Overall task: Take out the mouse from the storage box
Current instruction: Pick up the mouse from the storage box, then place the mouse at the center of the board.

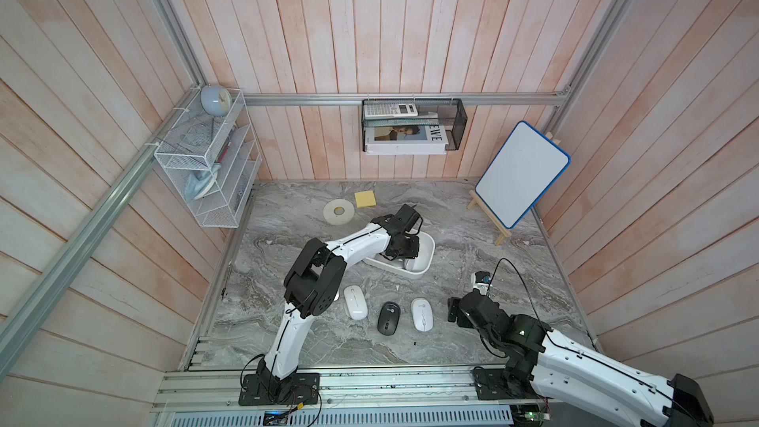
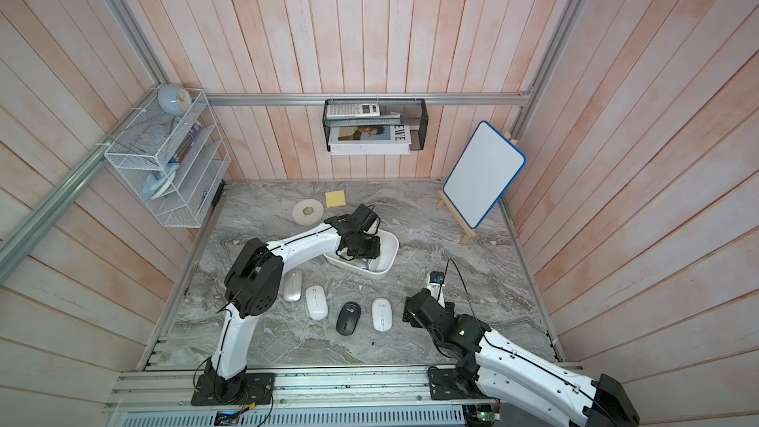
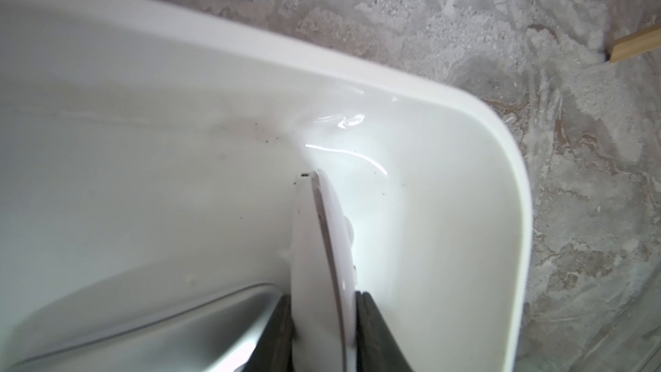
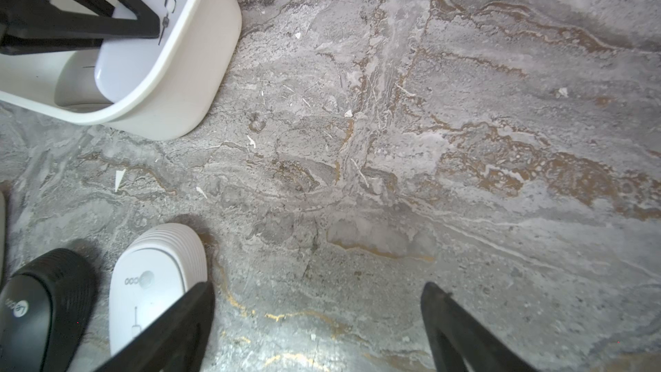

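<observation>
Mouse to be taken out: the white one [image 3: 322, 237]. It is inside the storage box [image 3: 393, 78], turned up on its edge near one rounded end of the tub. My left end effector [image 3: 323, 313] is pinched narrow across its thin body, one finger on each flat face, and much of its length reaches out beyond my fingertips. A silver mouse [image 3: 171, 331] lies on the box floor just beside it. It is close against my finger on that side, though I cannot tell whether they touch. In both top views my left wrist covers most of the box, so only the wrist cameras show the grip.

I judge the step in hand to be the lift, with the grasp already made. The mouse's far tip sits low, by the curve where floor meets wall, and I cannot tell whether it is clear of the floor.

This move calls for a straight, slow rise. The low tip must pass over the rim without scraping the sloping wall or dragging the light tub along. Held this far back, the mouse could pivot between my fingers.

After that comes a carry to the open bench [image 4: 429, 137], where four loose mice lie in a row, the black mouse [image 2: 348, 318] among them.

My right end effector [image 4: 318, 298] hangs wide and holds nothing. It is above bare bench just beside the end mouse [image 4: 157, 280] of that row, apart from the box.
</observation>
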You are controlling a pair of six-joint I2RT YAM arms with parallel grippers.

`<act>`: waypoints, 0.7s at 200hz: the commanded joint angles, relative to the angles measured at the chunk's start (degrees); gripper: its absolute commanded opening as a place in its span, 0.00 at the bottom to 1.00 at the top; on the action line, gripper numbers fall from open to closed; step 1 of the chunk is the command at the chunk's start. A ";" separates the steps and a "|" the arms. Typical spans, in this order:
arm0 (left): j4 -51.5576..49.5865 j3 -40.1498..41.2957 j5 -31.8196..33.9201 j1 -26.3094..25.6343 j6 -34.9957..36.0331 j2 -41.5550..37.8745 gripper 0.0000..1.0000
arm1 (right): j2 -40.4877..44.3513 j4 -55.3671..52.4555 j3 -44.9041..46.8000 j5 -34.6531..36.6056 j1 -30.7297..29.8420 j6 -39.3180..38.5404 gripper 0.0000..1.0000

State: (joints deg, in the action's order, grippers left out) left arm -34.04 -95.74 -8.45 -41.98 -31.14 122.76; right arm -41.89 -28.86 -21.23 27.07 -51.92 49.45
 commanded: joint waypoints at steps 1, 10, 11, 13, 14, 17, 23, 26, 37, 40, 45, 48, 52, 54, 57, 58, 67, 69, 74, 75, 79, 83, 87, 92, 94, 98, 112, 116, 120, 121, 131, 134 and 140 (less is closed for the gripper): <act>6.46 2.58 -0.12 0.29 -1.47 -6.93 0.12 | -0.29 0.26 -2.00 0.19 0.40 0.00 0.94; 8.65 4.30 -1.17 0.76 -2.55 -8.96 0.12 | -0.39 0.19 -2.10 0.18 0.33 0.01 0.94; 8.86 4.45 -1.24 0.85 -2.72 -9.17 0.12 | -0.39 0.20 -2.12 0.18 0.33 -0.02 0.94; 9.36 4.85 -1.64 0.95 -2.99 -9.55 0.12 | -0.45 0.16 -2.12 0.18 0.33 0.00 0.94; 9.61 5.08 -1.78 1.03 -3.15 -9.82 0.12 | -0.46 0.19 -2.13 0.18 0.33 0.01 0.94; 10.42 5.69 -2.19 1.23 -3.61 -10.46 0.12 | -0.47 0.21 -2.14 0.18 0.37 0.02 0.94; 11.98 7.09 -3.01 1.66 -4.51 -11.85 0.12 | -0.55 0.13 -2.16 0.15 0.35 0.00 0.94; 12.83 7.63 -3.32 1.79 -4.88 -12.50 0.12 | -0.56 0.20 -2.18 0.14 0.35 0.03 0.94; 15.04 9.94 -4.63 2.40 -5.89 -14.80 0.12 | -0.56 0.11 -2.32 0.11 0.34 0.00 0.94; 15.37 10.43 -4.91 2.52 -6.13 -15.23 0.12 | -0.56 0.12 -2.32 0.11 0.34 -0.02 0.94; 15.73 11.01 -5.31 2.61 -6.35 -16.04 0.12 | -0.48 0.06 -2.37 0.10 0.33 0.00 0.94; 15.80 11.37 -5.46 2.65 -6.43 -16.39 0.12 | -0.48 -0.04 -2.40 0.18 0.35 0.01 0.94; 15.85 11.75 -5.57 2.69 -6.40 -16.90 0.12 | -0.47 -0.11 -2.41 0.24 0.33 -0.02 0.94; 15.85 12.01 -5.71 2.62 -6.39 -17.13 0.12 | -0.47 -0.18 -2.47 0.19 0.40 -0.03 0.94; 15.83 12.32 -5.82 2.65 -6.46 -17.52 0.12 | -0.41 -0.20 -2.52 0.18 0.40 0.02 0.94; 15.84 12.46 -5.89 2.62 -6.47 -17.63 0.12 | -0.40 -0.22 -2.59 0.27 0.37 0.03 0.94; 16.42 13.83 -6.59 2.65 -6.95 -18.61 0.12 | -0.26 -0.83 -3.00 0.46 0.40 -0.14 0.94; 16.67 14.18 -6.76 2.68 -7.10 -18.79 0.12 | -0.22 -1.02 -3.13 0.49 0.37 -0.17 0.94; 17.19 15.12 -7.27 2.60 -7.47 -19.26 0.12 | -0.09 -1.35 -3.47 0.67 0.37 -0.16 0.94; 17.31 15.31 -7.36 2.60 -7.55 -19.42 0.12 | -0.06 -1.49 -3.60 0.69 0.39 -0.20 0.94; 17.71 16.21 -7.71 2.57 -7.84 -19.83 0.12 | 0.17 -2.09 -3.85 0.80 0.34 -0.27 0.94; 18.31 16.86 -8.16 2.55 -8.19 -20.17 0.12 | 0.37 -2.53 -4.21 0.98 0.41 -0.24 0.94; 18.70 17.62 -8.40 2.31 -8.51 -20.57 0.12 | 0.63 -3.11 -4.72 1.10 0.41 -0.32 0.94; 19.11 18.46 -8.63 2.08 -8.79 -20.94 0.12 | 1.09 -3.78 -5.23 1.23 0.44 -0.44 0.94; 19.28 18.77 -8.65 1.97 -8.88 -21.17 0.12 | 1.26 -4.08 -5.49 1.28 0.42 -0.44 0.94; 19.61 19.34 -8.62 1.68 -9.10 -21.53 0.12 | 1.64 -4.58 -5.85 1.32 0.37 -0.60 0.94; 20.79 21.08 -9.07 0.37 -10.00 -22.31 0.12 | 3.62 -6.03 -7.03 1.69 0.41 -1.37 0.94; 21.39 21.50 -9.20 0.00 -10.35 -22.50 0.12 | 4.19 -6.70 -7.31 2.02 0.42 -1.39 0.94; 22.07 22.10 -9.34 -0.53 -10.78 -22.68 0.12 | 4.74 -7.48 -7.64 2.50 0.44 -1.42 0.94; 22.17 22.23 -9.37 -0.64 -10.92 -22.71 0.12 | 4.90 -7.72 -7.75 2.61 0.43 -1.44 0.94; 24.14 23.39 -9.78 -1.66 -12.02 -23.02 0.12 | 6.15 -10.27 -8.96 3.93 0.46 -1.21 0.94; 24.51 23.73 -9.90 -1.92 -12.28 -23.07 0.12 | 6.48 -10.99 -9.39 4.39 0.42 -1.16 0.94; 25.44 24.26 -10.14 -2.55 -12.80 -23.08 0.12 | 7.31 -12.47 -10.13 5.10 0.45 -1.02 0.94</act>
State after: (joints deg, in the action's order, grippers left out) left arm -14.87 -73.43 -16.25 -42.19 -41.01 102.02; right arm -37.15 -34.04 -28.10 28.12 -51.90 49.01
